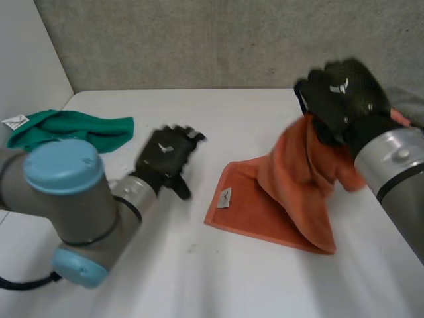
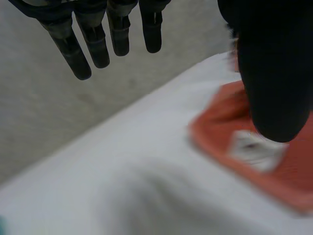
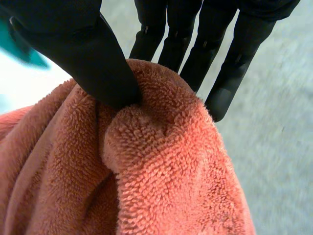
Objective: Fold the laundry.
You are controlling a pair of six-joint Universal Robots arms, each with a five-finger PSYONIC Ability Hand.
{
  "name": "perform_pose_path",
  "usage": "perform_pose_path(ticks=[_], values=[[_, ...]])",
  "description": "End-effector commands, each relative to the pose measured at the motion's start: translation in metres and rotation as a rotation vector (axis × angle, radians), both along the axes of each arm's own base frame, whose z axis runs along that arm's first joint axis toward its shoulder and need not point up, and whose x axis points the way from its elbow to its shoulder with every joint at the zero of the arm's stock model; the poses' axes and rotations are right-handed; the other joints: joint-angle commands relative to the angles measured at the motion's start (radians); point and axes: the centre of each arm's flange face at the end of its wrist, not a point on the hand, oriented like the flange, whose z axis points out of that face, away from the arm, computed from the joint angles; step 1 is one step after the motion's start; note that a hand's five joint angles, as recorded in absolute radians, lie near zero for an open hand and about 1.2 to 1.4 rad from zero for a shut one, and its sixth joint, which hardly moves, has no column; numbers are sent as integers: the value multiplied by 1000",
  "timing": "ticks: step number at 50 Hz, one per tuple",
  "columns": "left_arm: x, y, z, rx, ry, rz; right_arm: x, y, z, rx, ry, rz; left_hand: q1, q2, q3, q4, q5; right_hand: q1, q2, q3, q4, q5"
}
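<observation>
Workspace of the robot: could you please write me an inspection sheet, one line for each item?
surface: white table, flat.
job's things: orange towel, one part held up, the rest lying on the table with its white tag showing; green cloth bunched at the table's far left corner.
clutter: nothing seen.
hands: left hand open, holding nothing, beside the towel's tagged corner; right hand pinches a fold of the orange towel between thumb and fingers, above the table.
cables: nothing seen across the cloths.
surroundings: grey wall behind the table.
</observation>
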Motion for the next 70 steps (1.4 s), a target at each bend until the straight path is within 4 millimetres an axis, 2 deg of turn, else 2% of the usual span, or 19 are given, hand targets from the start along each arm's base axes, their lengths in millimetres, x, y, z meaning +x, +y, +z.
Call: perform_pose_path(ticks=[1,4,12,16,17,21,24,28,29,31,44,53,55,57,58,62,64,65,70], values=[[-31,28,-36,190,66,-76,3,26,51,-57,-177,57,-30,-14,-30,-13,-8,348,220,202,195,235],[-45,36,-43,203,66,-111,-1,34,65,-61,-228,57,-27,-11,-27,-10,-5,348,220,202,195,235],[-66,41,-55,227,94,-148,-5,43,77,-56,-291,54,20,35,20,37,42,348,220,202,195,235],[-69,41,-51,280,167,-137,-8,44,79,-62,-297,33,383,399,383,400,405,348,220,202,195,235],[-69,42,-50,317,202,-133,-9,44,80,-64,-299,26,587,603,588,604,609,348,220,202,195,235],[-67,48,-52,428,281,-113,-11,41,82,-77,-296,8,991,1006,991,1007,1012,348,220,202,195,235],[-66,52,-45,488,331,-121,-11,39,83,-83,-294,6,1135,1150,1135,1152,1157,348,220,202,195,235],[-64,66,-28,571,383,-202,-10,36,81,-78,-289,4,1112,1128,1113,1129,1134,348,220,202,195,235],[-64,70,-24,589,396,-226,-10,36,81,-78,-289,5,772,788,772,789,794,348,220,202,195,235],[-63,72,-20,592,398,-242,-9,35,80,-73,-285,6,368,384,369,385,390,348,220,202,195,235],[-63,80,-20,617,388,-265,-1,23,50,10,-229,2,-18,-2,-17,-1,4,348,220,202,195,235],[-69,91,-20,666,380,-378,-2,22,36,6,-149,-13,-24,-9,-24,-7,-2,348,220,202,195,235],[-71,94,-20,676,379,-409,-2,22,35,8,-146,-14,157,173,157,174,179,348,220,202,195,235],[-72,94,-19,673,384,-415,-2,22,31,16,-138,-13,572,588,573,589,594,348,220,202,195,235],[-72,91,-18,669,393,-407,-1,22,30,18,-137,-12,1110,1125,1110,1126,1131,348,220,202,195,235],[-71,74,-9,620,429,-341,1,17,17,41,-109,-14,1135,1151,1136,1152,1157,348,220,202,195,235],[-61,51,-3,566,447,-240,-3,6,5,64,-79,-44,1135,1151,1136,1152,1157,348,220,202,195,235],[-50,34,6,523,463,-175,-6,1,1,71,-70,-60,1135,1151,1136,1152,1157,348,220,202,195,235],[-6,-6,40,371,422,-36,-28,-30,-19,105,24,-161,1135,1151,1136,1152,1157,348,220,202,195,235]])
